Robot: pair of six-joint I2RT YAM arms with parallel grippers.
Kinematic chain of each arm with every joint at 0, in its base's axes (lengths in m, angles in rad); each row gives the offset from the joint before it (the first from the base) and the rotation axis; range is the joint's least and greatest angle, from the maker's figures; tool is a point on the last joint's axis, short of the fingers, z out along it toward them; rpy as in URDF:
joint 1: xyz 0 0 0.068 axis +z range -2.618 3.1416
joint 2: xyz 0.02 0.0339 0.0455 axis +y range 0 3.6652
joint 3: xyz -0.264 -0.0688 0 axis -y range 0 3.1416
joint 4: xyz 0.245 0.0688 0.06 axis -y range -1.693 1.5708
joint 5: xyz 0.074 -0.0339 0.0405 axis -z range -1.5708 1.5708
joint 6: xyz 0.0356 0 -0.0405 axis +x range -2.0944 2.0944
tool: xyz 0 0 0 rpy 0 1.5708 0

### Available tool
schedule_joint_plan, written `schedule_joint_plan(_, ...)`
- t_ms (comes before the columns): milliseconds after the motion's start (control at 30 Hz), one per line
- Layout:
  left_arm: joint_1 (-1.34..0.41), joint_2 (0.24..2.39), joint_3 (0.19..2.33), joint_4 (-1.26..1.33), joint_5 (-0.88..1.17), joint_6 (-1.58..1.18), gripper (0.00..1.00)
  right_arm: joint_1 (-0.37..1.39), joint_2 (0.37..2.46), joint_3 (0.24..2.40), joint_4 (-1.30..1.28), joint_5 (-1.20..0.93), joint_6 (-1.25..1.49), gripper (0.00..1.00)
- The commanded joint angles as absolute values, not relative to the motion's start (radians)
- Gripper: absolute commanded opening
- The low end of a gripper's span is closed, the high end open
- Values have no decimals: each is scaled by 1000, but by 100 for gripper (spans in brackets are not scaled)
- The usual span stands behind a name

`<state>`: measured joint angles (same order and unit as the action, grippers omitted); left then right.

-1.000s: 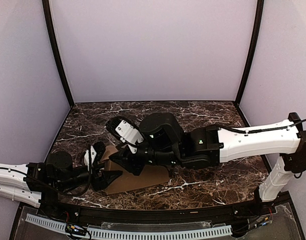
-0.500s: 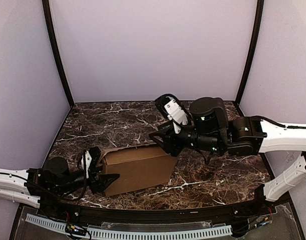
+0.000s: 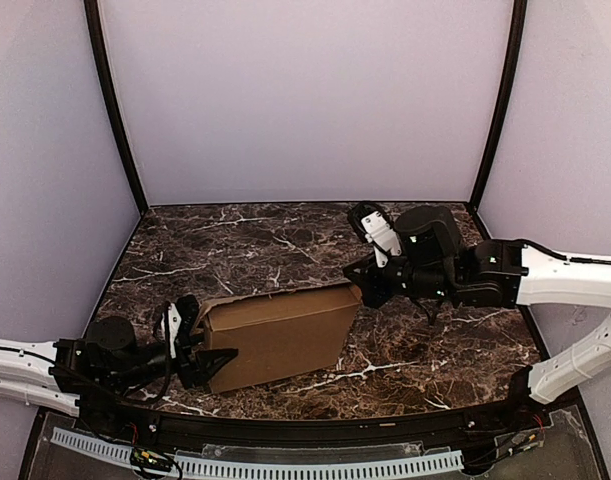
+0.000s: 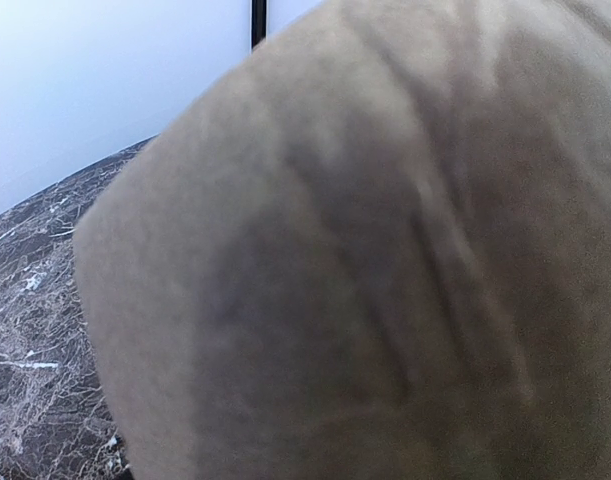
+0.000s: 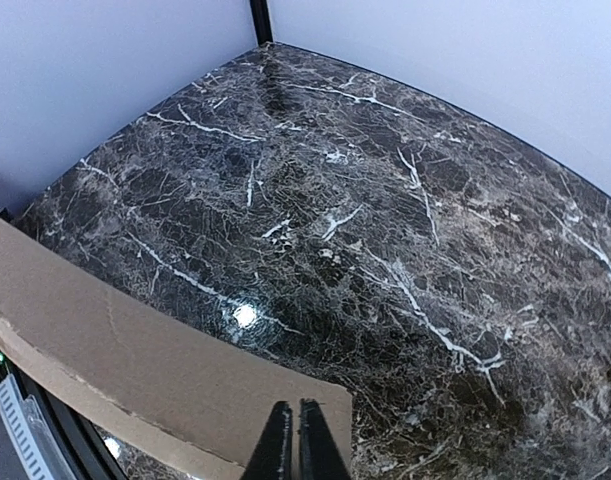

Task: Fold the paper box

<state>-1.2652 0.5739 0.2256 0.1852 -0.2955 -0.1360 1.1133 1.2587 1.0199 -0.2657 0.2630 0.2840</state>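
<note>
Top view: the plain brown corrugated paper box (image 3: 275,335), folded shallow and rectangular, lies near the front of the dark white-veined marble table (image 3: 235,240). The left gripper (image 3: 200,345) straddles its left end, and I cannot tell if it squeezes. The right gripper (image 3: 357,288) touches the far right corner.

Left wrist: blurred cardboard (image 4: 385,250) fills the picture.

Right wrist: fingers (image 5: 280,445) pressed together at the cardboard's (image 5: 135,370) edge
</note>
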Motion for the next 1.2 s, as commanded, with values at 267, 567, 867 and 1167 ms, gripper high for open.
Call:
schedule_joint_plan(267,-1262,543,205,108,-298,-136,1,1091,1189,786,-124,112,442,0)
schedule_joint_plan(567,-1261,555,199,127,-313,-152,1,1220,1235,584,82,98,606,0)
schedule_joint_plan(867,-1262,577,211,133,-319,-150,1,1308,1356,494,198,128,732,0)
schedule_joint_plan(1167,-1262,569,209,126,-310,-138,1,1305,1215,607,17,253,637,0)
